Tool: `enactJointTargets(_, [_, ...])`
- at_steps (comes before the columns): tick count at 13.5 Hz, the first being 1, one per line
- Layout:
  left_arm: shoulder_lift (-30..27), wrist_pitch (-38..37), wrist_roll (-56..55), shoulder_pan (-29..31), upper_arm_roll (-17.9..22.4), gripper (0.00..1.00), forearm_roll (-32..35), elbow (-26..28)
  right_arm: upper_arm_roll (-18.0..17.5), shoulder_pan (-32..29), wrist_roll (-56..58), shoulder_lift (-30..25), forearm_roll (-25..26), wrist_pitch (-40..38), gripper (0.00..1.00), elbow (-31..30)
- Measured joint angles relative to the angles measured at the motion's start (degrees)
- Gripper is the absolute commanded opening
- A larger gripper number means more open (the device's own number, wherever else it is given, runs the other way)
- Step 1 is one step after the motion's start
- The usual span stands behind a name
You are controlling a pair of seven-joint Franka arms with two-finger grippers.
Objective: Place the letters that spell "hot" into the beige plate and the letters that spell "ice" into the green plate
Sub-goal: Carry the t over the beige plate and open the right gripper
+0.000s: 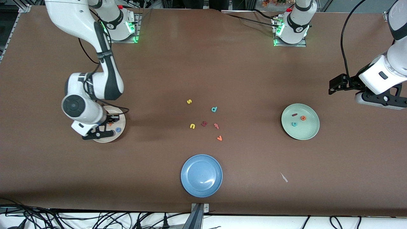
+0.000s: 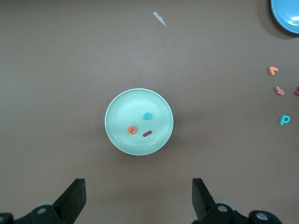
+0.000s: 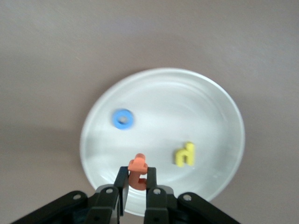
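Right gripper (image 3: pixel 136 183) is hanging over the beige plate (image 3: pixel 219 107), jaws clenched on the orange t (image 3: pixel 138 170), its long axis running along the fingers. Left gripper (image 2: pixel 139 199) is waiting, jaws released, over bare table beside the green plate (image 2: pixel 117 107).

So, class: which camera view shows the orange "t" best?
The right wrist view: the orange "t" sits pinched in the right gripper over the beige plate. The front view shows only an orange speck; the left wrist view, nothing.
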State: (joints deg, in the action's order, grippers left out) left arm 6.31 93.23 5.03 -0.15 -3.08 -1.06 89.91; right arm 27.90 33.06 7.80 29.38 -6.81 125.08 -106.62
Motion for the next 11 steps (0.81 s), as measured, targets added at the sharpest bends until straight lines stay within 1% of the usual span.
enactJointTargets(1, [0.0,0.0,0.0,0.0,0.0,1.0,0.0,0.0,0.8,-0.1,1.6,-0.8,-0.1,1.7,0.72,-2.2])
enactJointTargets(2, [0.1,0.0,0.0,-0.1,0.0,1.0,0.2,0.0,1.1,-0.2,2.0,-0.9,-0.3,3.0,1.0,-3.6])
enactJointTargets(4, [0.3,0.0,-0.1,-0.2,0.0,1.0,0.4,0.0,0.9,-0.2,2.0,-0.8,-2.6,3.7,1.0,-4.5])
enactJointTargets(6, [0.4,0.0,-0.1,-0.1,0.0,1.0,0.4,-0.2,0.6,0.2,2.0,-0.9,-4.8,3.4,1.0,-3.8])
enactJointTargets(8, [0.4,0.0,-0.1,-0.1,0.1,1.0,0.4,-1.1,0.5,0.4,2.0,-1.1,-5.3,-0.4,1.0,-1.3])
enactJointTargets(11, [0.4,0.0,-0.1,0.0,0.1,1.0,0.4,-1.9,0.4,0.5,1.5,-1.7,-5.5,-8.2,1.0,4.5])
